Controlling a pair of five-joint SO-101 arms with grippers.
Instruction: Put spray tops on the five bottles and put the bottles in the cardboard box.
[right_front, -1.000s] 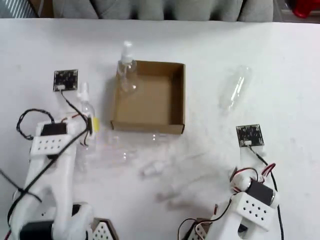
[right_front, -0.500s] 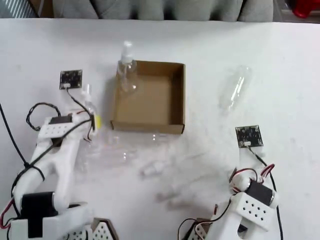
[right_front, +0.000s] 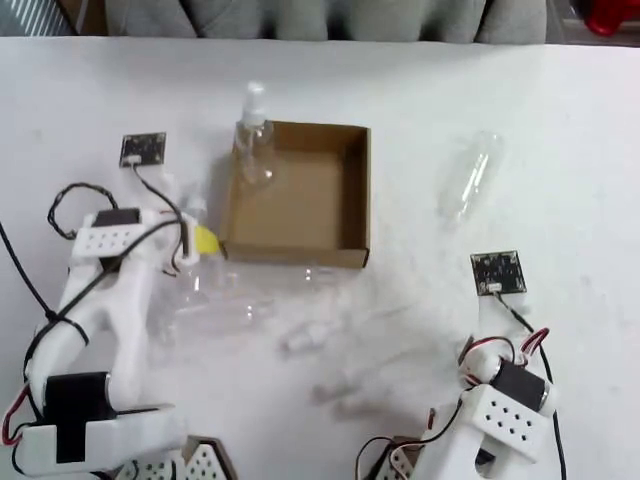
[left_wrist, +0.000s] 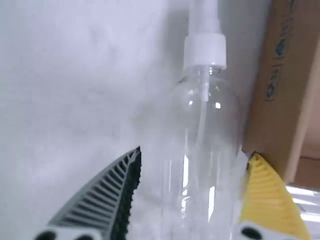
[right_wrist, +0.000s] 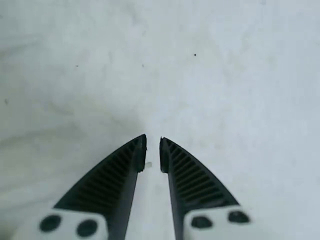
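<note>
A clear bottle with a white spray top sits between the grey and yellow fingers of my left gripper, which is open around it. From above, this bottle and the left gripper are just off the left wall of the cardboard box. Another capped bottle stands at the box's far left corner. One uncapped bottle lies to the right of the box. My right gripper is shut over bare table with nothing in it.
Clear bottles lie on the table just in front of the box, with loose spray tops nearer the arms. The box's brown wall is close beside the bottle between my left fingers. Open white table stretches to the far left and right.
My left arm has carried the capped bottle to the right, toward the box's left wall, and the bottle now leans. The right arm has not moved.
</note>
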